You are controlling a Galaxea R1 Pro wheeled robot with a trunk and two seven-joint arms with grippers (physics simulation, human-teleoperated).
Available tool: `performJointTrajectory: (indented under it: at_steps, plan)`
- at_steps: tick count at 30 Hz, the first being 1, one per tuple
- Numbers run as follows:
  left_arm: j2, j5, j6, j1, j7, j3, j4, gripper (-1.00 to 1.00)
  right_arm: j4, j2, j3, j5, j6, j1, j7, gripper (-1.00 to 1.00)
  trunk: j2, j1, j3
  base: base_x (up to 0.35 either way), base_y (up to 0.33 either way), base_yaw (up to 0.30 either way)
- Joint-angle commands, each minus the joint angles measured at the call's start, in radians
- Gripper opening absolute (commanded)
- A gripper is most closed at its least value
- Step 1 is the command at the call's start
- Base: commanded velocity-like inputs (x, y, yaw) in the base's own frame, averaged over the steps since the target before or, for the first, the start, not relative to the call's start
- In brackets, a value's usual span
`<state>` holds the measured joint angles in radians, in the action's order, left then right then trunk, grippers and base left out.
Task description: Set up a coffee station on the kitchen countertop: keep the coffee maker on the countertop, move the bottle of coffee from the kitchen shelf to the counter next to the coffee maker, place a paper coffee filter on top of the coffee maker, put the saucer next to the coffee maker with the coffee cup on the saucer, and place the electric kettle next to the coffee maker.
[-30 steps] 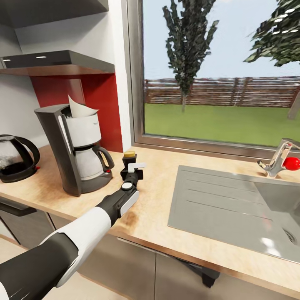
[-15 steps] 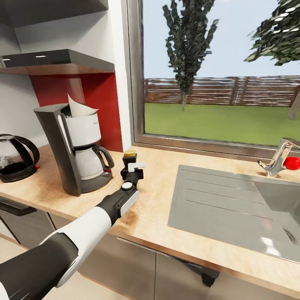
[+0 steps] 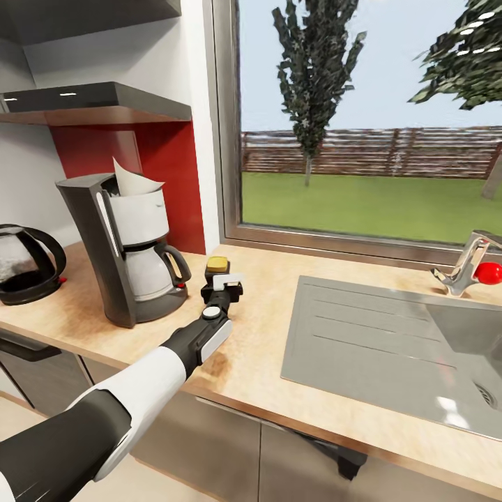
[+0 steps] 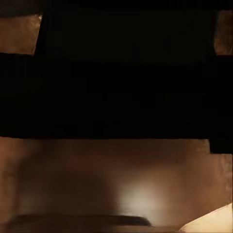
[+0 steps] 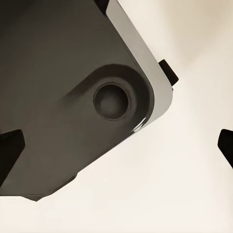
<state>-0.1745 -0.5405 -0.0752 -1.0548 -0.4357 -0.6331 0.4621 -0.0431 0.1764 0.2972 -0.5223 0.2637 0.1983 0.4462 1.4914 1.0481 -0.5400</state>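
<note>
The bottle of coffee (image 3: 217, 265), brown with a yellow lid, stands low over the wooden countertop (image 3: 258, 362) just right of the black coffee maker (image 3: 132, 258). My left gripper (image 3: 217, 284) is shut on the bottle from the near side. In the left wrist view the brown bottle (image 4: 121, 179) sits close up behind the dark fingers (image 4: 116, 97). A white paper filter (image 3: 132, 183) sticks up from the coffee maker's top. The electric kettle (image 3: 24, 265) stands on the counter left of the coffee maker. My right gripper (image 5: 116, 145) is open, hanging over a grey part of the robot.
A steel sink (image 3: 390, 341) with a faucet (image 3: 467, 268) takes up the counter's right half. A dark shelf (image 3: 97, 104) and a red wall panel (image 3: 167, 181) lie behind the coffee maker. A large window (image 3: 362, 125) runs along the back.
The bottle and my left gripper have sunk slightly toward the counter. The camera and everything else have stayed put.
</note>
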Motion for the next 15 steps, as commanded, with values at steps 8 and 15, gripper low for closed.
performJointTrajectory:
  at_steps: [8,15]
  plan:
    - [0.000,-0.011,-0.008,-0.002,-0.006,-0.008,-0.002,1.00,-0.003,0.000,0.008,0.004,0.008,0.001,0.000,1.00,0.001,0.000,-0.001,0.000,0.000,0.000]
    - [0.000,-0.010,-0.008,-0.002,-0.006,-0.008,-0.002,1.00,-0.003,0.000,0.008,0.004,0.008,0.002,0.000,1.00,0.001,0.000,-0.001,0.000,0.000,0.000]
